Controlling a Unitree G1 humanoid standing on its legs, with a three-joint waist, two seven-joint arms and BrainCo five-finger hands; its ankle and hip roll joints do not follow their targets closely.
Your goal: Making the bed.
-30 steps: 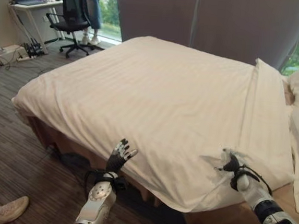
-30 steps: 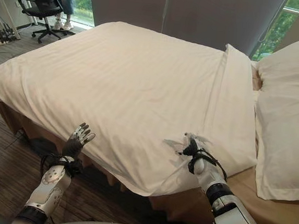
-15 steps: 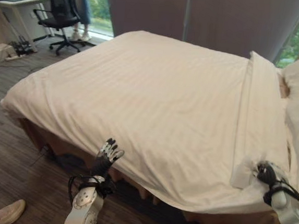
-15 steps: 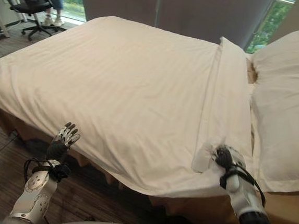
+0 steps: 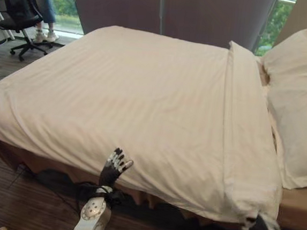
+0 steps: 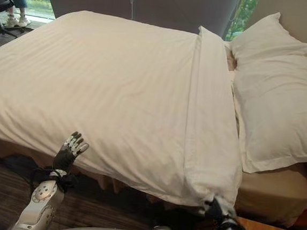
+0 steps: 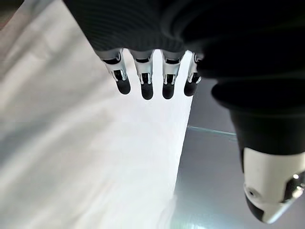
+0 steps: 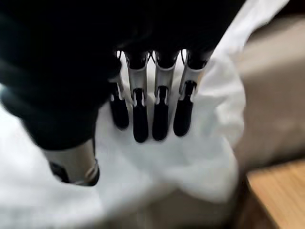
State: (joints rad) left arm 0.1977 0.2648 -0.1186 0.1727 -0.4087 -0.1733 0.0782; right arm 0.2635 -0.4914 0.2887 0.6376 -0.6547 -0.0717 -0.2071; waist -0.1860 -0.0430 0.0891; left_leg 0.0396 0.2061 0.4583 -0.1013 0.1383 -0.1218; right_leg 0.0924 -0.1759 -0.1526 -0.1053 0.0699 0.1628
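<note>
Trouble may come at the corner: the right hand [image 6: 221, 212] is on the duvet [image 5: 144, 103], and a hard tug could wrinkle it. Left hand [image 5: 115, 164] hovers, fingers relaxed.

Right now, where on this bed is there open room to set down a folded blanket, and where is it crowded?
The widest free patch is the flat duvet, from its far edge to the folded-back band. A bare strip of mattress lies below the pillows. The head end is crowded by the pillows, the near corner by the right hand on the cloth. The left hand hovers open at the near edge.
</note>
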